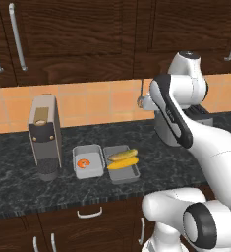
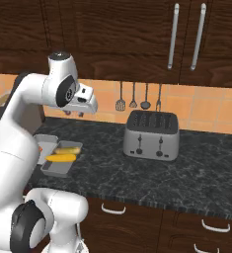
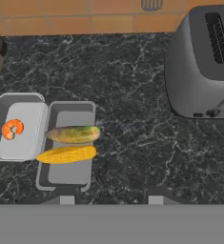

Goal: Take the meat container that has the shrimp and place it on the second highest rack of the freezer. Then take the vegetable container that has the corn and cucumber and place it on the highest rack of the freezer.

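Black marbled counter point(image 1: 18, 172) runs under dark wood cabinets and an orange tile backsplash, and on it the two grey trays sit side by side, touching or nearly so. From the task's first thing outward: the shrimp point(image 3: 12, 128), a small curled orange piece, lies in the meat container point(image 3: 19, 127), with plenty of bare tray around it. Just beside it, on the toaster's side, is the vegetable container point(image 3: 68, 145), holding the cucumber point(image 3: 73, 134) and the corn point(image 3: 66, 154), both laid across the tray's short width and overhanging its rims.

A coffee machine point(image 1: 44, 135) stands on the shrimp tray's far side; the toaster point(image 2: 152, 134) sits well apart the other way.

The gripper point(image 3: 108, 196) hangs high above the counter, pointing down, its fingers partly open with nothing between them. In the hand view, both trays lie off to the left of the fingertips, the shrimp tray farthest out, its long axis running toward the backsplash. My judgement: the hand must shift sideways past the vegetable tray, then descend onto a rim.
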